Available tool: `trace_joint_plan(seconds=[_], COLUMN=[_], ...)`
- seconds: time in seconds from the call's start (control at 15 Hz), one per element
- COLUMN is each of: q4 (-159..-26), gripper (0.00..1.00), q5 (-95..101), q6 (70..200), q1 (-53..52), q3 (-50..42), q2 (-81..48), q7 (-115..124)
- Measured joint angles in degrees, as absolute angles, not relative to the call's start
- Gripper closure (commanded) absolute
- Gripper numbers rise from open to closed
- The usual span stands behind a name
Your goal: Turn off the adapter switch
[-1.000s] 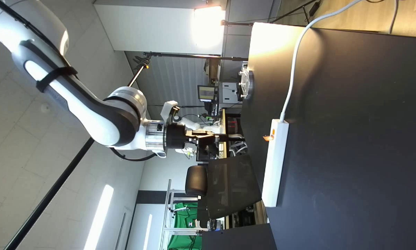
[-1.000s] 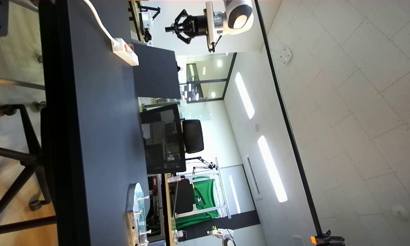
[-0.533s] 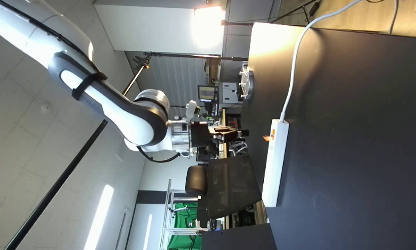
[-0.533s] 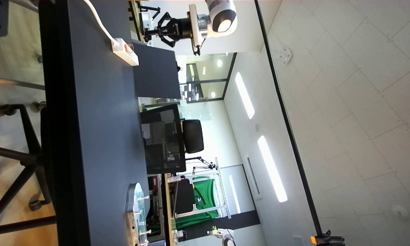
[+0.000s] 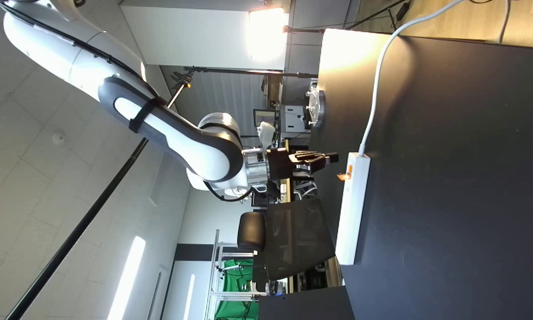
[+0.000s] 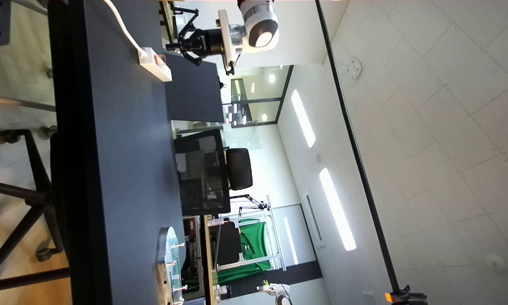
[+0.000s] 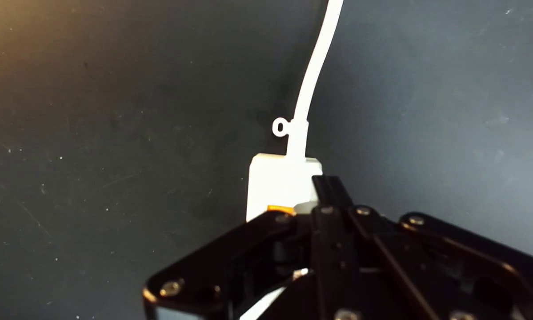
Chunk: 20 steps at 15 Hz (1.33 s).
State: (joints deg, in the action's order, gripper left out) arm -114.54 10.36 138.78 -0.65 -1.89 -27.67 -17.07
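The adapter, a long slim white power strip, lies on the dark table in both exterior views (image 5: pixel 353 213) (image 6: pixel 154 65) and in the wrist view (image 7: pixel 277 184). An orange switch (image 5: pixel 344 176) sits near its cable end; it also shows in an exterior view (image 6: pixel 160 60). In the wrist view only an edge of the orange switch (image 7: pixel 280 209) shows, as my gripper's linkage hides the rest. My gripper (image 5: pixel 336 158) is shut and empty, pointing down above the table close to the strip's cable end. It also shows in an exterior view (image 6: pixel 169 46). In the wrist view its closed fingertips (image 7: pixel 326 178) overlap the strip's side edge.
A white cable (image 5: pixel 375 98) runs from the strip across the dark table (image 5: pixel 448 200). A round plate with metal pegs (image 5: pixel 314 106) stands on the table; it also shows in an exterior view (image 6: pixel 169 267). A black chair (image 6: pixel 201 169) stands beyond the table.
The arm has come down towards the table, bringing the shut gripper from well above to just over the strip's cable end. The adapter has not moved.
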Motion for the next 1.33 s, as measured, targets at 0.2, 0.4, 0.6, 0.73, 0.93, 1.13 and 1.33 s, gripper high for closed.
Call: trace_joint_plan(seconds=[0.2,0.4,0.6,0.73,0.93,1.13,1.33], q4=[-113.3,-112.1,-111.0,-110.4,-109.9,-109.4,-109.2], gripper=[1.0,1.0,1.0,1.0,1.0,1.0,1.0], q5=[10.4,10.3,10.3,10.3,10.3,10.2,10.2], q6=[140.3,142.9,145.4,146.3,147.2,147.5,147.4], q1=[-0.4,-0.1,0.1,0.1,0.1,0.1,0.1], q3=[-2.5,-2.8,-2.9,-2.9,-2.9,-2.9,-2.9], q2=[-29.9,-32.0,-33.6,-34.4,-35.0,-35.5,-35.9], q7=[-16.3,-15.5,-14.8,-14.5,-14.1,-13.6,-13.2])
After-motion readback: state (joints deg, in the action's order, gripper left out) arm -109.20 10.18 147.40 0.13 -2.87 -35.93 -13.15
